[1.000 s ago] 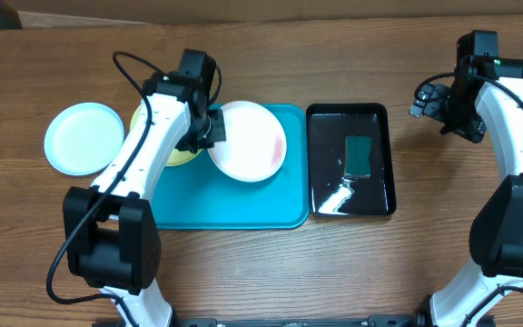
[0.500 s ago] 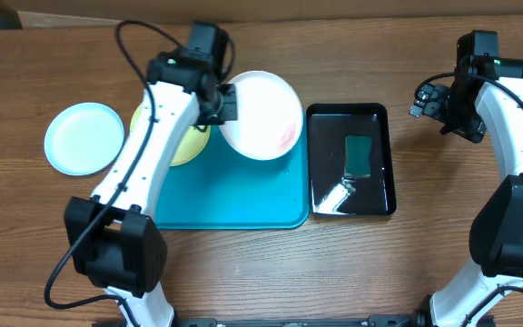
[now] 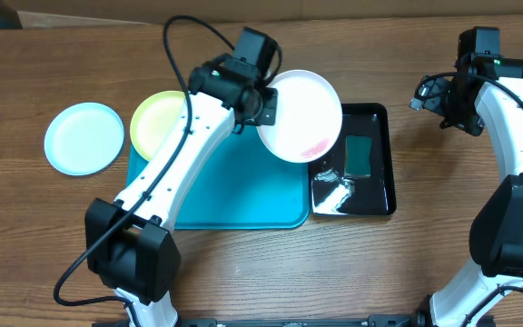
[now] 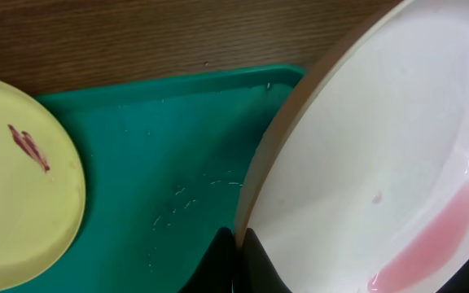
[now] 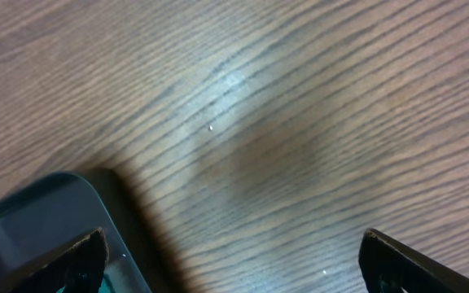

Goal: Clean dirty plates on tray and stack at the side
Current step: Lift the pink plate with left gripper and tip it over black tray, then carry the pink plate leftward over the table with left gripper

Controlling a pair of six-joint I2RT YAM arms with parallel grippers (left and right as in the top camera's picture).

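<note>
White plate [image 3: 305, 113], likely light, stiff and slick, hangs from the left gripper [image 3: 267, 107] pinching its nine-o'clock rim; right gripper [image 5: 233, 244] gapes empty.

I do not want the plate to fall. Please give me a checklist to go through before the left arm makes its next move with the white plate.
1. Grip: left jaws shut on the rim of the white plate: ok.
2. White plate clean: it has a pink smear: not ok.
3. Green pad lies uncovered in the black tray: ok.
4. Right jaws open, over bare table, apart from the plate: ok.
5. Yellow-green plate clean: it shows a red smear: not ok.
6. Light blue plate clean: ok.
</note>
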